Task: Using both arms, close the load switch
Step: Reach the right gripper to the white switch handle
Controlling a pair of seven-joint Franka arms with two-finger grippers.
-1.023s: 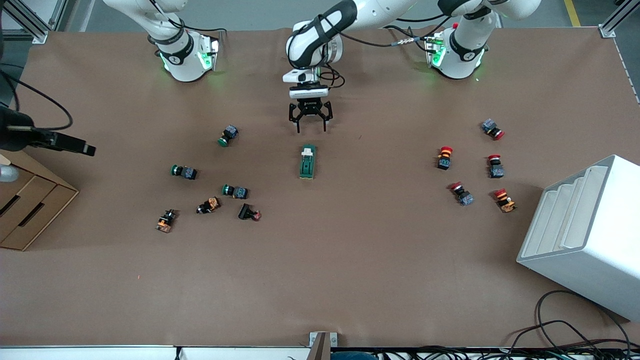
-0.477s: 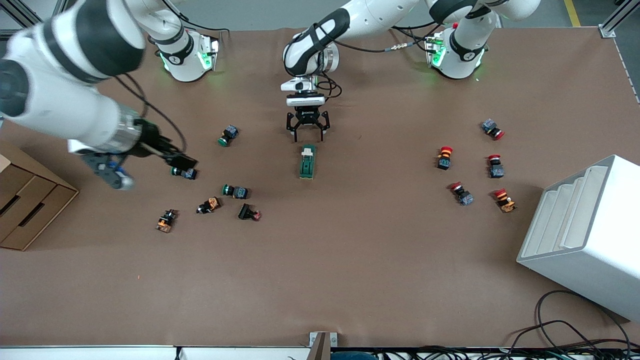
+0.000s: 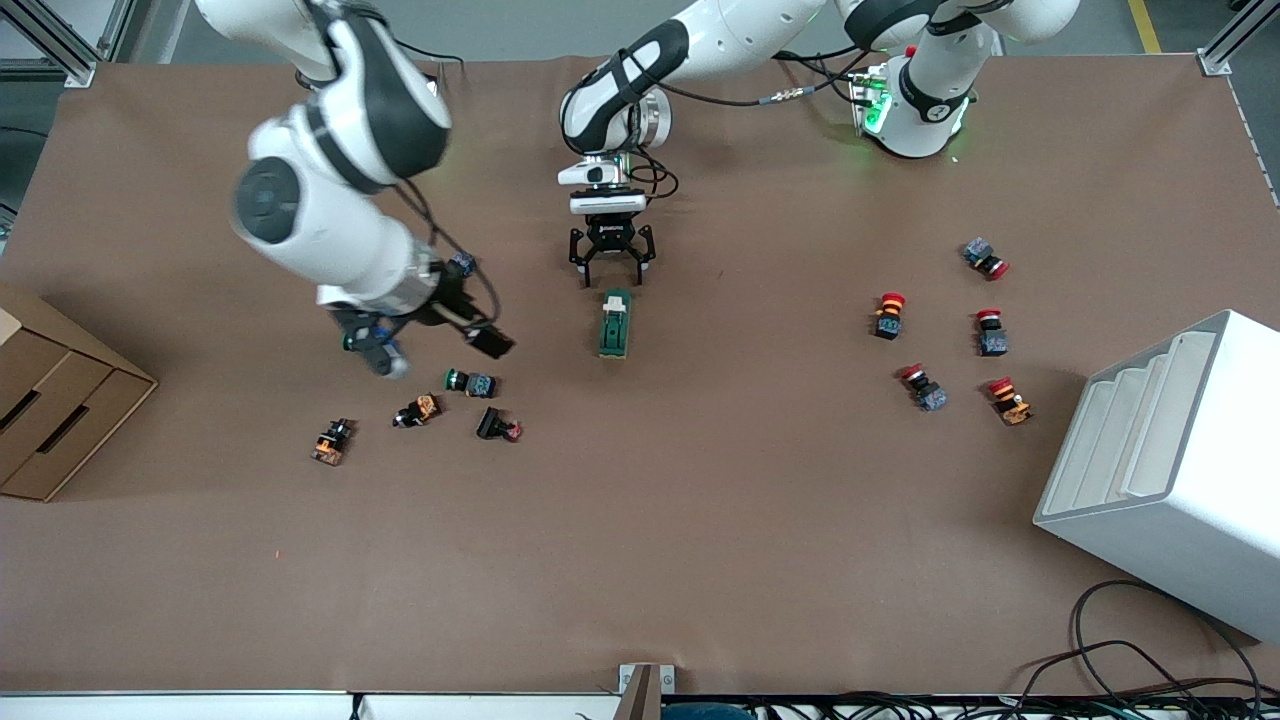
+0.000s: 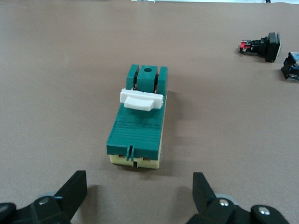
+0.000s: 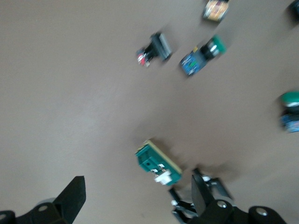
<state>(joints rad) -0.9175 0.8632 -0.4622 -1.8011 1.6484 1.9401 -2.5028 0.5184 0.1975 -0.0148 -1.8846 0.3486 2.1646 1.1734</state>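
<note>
The load switch (image 3: 615,325) is a narrow dark-green block lying flat at the table's middle, its white lever tab (image 4: 141,100) raised at the end toward the arms' bases. My left gripper (image 3: 612,276) hangs low just off that end, open, with the switch (image 4: 139,122) ahead of its black fingertips (image 4: 77,185). My right gripper (image 3: 378,354) is open in the air over the pushbuttons toward the right arm's end, holding nothing. Its wrist view shows the switch (image 5: 159,163) blurred between its fingertips (image 5: 74,192).
Green-capped and orange pushbuttons (image 3: 470,382) lie scattered under and near the right arm. Red-capped pushbuttons (image 3: 888,315) sit toward the left arm's end. A white stepped bin (image 3: 1170,470) stands past them. A cardboard drawer box (image 3: 50,410) is at the right arm's end.
The right arm has swung in from the table's edge toward the middle, over the green pushbuttons. The left gripper has sunk a little closer to the switch's lever end.
</note>
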